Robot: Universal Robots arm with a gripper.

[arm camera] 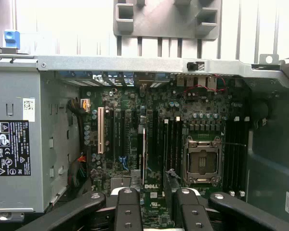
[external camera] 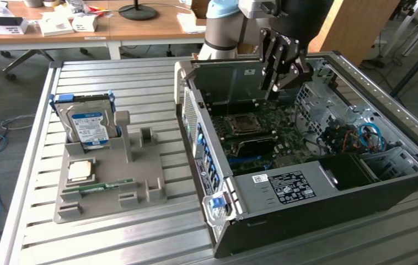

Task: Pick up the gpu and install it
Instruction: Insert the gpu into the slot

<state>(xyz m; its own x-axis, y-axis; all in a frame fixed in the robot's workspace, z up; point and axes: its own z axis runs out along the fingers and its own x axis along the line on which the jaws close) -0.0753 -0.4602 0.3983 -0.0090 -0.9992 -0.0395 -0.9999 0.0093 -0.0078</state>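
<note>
The gpu [arm camera: 143, 159] shows edge-on as a thin pale line, standing upright among the expansion slots of the motherboard [arm camera: 159, 125]. My gripper [arm camera: 156, 211] hovers just above it, with its black fingers [arm camera: 127, 211] apart and nothing between them. In the exterior view the gripper [external camera: 281, 83] reaches down into the open computer case [external camera: 327, 221], over the back part of the board. The card itself is in view there below the fingers.
A grey holder [external camera: 143, 182] on the slatted metal table carries a hard drive [external camera: 89, 124], a CPU [external camera: 81, 171] and a RAM stick [external camera: 98, 187]. Inside the case are the empty CPU socket [arm camera: 201, 161], the power supply [external camera: 279, 187] and cables [external camera: 367, 135].
</note>
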